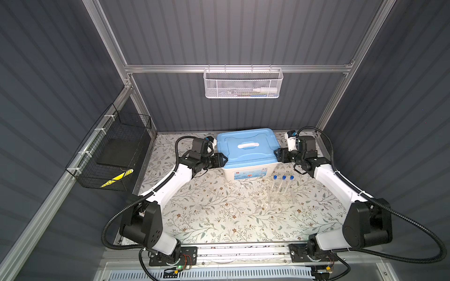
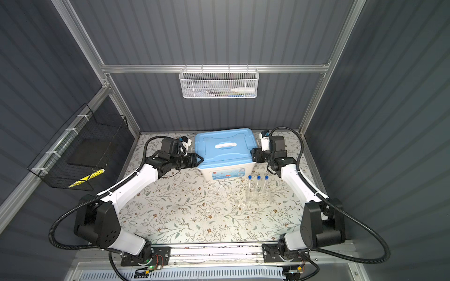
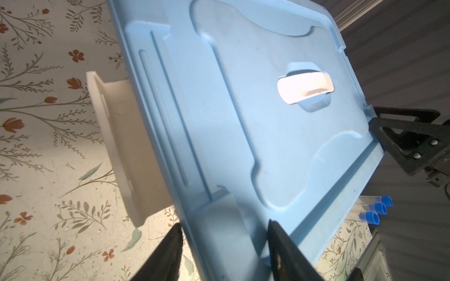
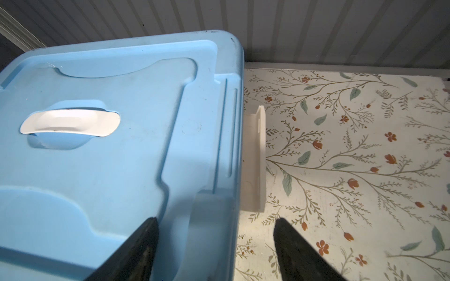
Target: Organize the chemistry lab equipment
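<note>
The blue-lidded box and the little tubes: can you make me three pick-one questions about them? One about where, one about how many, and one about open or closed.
1. Where does the clear rack stand?
A) on top of the lid
B) on the table, in front of the box and to its right in both top views
C) leaning against the back wall

2. How many blue-capped test tubes stand in it?
A) two
B) five
C) three

3. What is the blue lid doing?
A) sitting on the box
B) lying flat on the table
C) standing on its edge beside the rack

Answers:
1 B, because both top views show the rack on the flowery table near the box's front right corner.
2 C, because three blue caps show in a row.
3 A, because the lid covers the white box in every view.
</note>
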Tool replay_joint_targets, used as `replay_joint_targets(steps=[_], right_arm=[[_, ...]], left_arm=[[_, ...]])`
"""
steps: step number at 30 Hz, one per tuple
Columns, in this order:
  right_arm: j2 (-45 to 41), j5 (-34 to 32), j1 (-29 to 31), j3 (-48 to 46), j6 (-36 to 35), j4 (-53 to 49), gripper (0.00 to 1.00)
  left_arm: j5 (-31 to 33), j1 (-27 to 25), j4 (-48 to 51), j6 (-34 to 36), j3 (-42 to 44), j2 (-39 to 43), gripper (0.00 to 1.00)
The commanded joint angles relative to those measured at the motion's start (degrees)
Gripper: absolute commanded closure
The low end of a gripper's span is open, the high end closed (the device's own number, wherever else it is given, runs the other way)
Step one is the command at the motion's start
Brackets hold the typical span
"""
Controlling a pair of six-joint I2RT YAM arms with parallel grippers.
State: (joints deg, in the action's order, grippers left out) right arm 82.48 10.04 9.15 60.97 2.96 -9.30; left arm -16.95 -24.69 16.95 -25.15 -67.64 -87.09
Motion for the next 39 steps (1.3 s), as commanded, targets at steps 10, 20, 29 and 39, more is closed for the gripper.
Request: replay_joint_targets(steps=[10,20,29,39], right_arm=[[-1.0,-1.6,0.1,-1.6,0.1,-2.8,0.22],[2.6,-2.2,-0.4,2.8,1.3,-3.8,0.20],[6.6,-0.7,-0.5,6.7,2.0,-4.5,0.20],[5.6,-0.7,-1.9,4.8,3.6,-2.1,0.04]], left_arm=[[1.7,-0.4,1.1,-0.1,2.2,2.4,0.41],[4.5,-0.4,1.5,1.1,-2.6,-1.9,0.34],[5.6,0.8,2.9,2.4,-6.9,-5.8,0.32],[8.0,1.9,2.4,3.5,-5.7,-4.0,0.19]])
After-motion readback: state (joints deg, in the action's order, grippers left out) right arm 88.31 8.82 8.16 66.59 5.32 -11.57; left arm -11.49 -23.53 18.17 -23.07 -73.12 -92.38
